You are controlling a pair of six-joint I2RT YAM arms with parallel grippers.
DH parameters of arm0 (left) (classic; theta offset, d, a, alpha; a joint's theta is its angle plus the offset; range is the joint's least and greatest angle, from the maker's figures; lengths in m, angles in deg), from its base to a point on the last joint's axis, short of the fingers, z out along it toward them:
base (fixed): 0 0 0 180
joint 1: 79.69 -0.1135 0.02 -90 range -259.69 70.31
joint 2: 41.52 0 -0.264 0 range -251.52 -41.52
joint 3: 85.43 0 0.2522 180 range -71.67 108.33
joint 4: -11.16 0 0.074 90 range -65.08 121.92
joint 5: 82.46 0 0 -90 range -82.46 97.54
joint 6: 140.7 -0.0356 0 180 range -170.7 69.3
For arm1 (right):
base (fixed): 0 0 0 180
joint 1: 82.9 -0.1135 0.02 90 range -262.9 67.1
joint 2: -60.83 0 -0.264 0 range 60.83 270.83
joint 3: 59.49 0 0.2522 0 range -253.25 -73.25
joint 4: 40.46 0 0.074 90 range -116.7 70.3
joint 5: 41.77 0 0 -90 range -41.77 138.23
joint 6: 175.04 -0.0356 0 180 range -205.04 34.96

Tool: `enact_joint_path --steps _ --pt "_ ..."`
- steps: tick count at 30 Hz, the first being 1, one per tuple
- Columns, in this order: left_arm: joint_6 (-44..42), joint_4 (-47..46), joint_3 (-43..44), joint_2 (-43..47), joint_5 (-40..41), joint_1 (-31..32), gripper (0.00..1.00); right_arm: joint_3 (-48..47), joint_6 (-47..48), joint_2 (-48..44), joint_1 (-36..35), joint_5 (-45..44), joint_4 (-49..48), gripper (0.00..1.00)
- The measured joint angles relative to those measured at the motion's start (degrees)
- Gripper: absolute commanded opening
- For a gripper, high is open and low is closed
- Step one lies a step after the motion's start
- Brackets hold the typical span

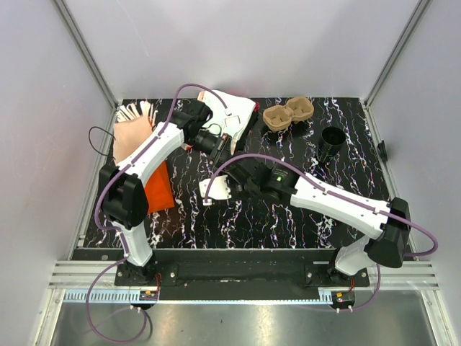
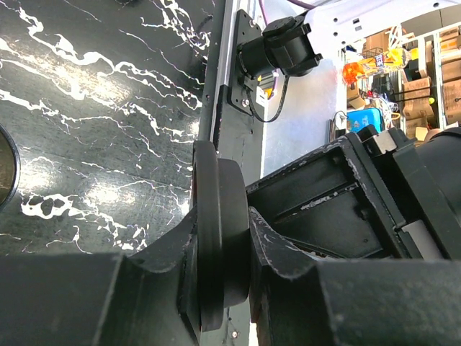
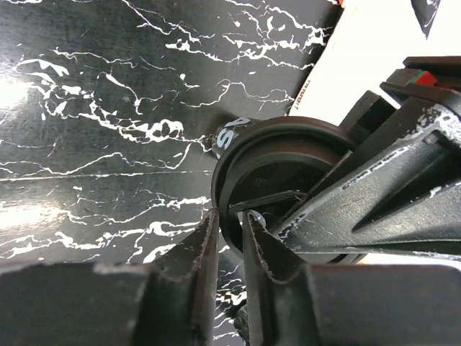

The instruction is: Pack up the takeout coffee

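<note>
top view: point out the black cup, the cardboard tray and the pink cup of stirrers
black cup (image 1: pixel 332 139), top view, its open mouth
cardboard tray (image 1: pixel 287 115), top view, ridge between its two hollows
pink cup of stirrers (image 1: pixel 130 140), top view, its pink side wall

Seen from the worktop's (image 1: pixel 302 223) centre, 5 to 7 o'clock lies open. The left tool (image 1: pixel 214 144), clamping a lid (image 2: pixel 220 245), blocks 11; bag (image 1: pixel 232 108) 12, tray (image 1: pixel 287 115) 1, cup (image 1: pixel 333 140) 2, right arm (image 1: pixel 338 202) 4.

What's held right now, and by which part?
A black lid, by its rim: the left gripper clamps one edge, the right gripper pinches another.
</note>
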Motion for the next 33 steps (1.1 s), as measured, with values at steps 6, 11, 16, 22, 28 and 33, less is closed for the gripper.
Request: enact_joint_path --steps 6,11,16,22,28,33 --pt "-0.07 -0.61 0.02 0.0 -0.02 0.0 0.29 0.24 1.11 0.0 -0.7 -0.33 -0.74 0.02" --pt "-0.28 -0.55 0.02 0.0 -0.26 -0.13 0.52 0.2 1.05 0.0 -0.76 -0.22 -0.85 0.0" --pt "-0.09 -0.09 0.02 0.0 -0.72 -0.83 0.79 -1.27 -0.39 0.0 -0.74 1.25 2.21 0.0" --pt "0.74 0.59 1.97 0.0 -0.5 -2.97 0.99 -4.57 -2.49 -0.17 -0.72 4.2 6.05 0.0" --pt "2.05 0.42 10.25 0.0 1.14 -6.21 0.99 -6.08 -4.61 -0.87 -0.13 7.63 8.81 0.0" --pt "6.73 -6.23 10.34 0.61 4.11 -8.13 0.99 -7.67 -6.62 -1.18 6.27 14.23 9.9 0.0"
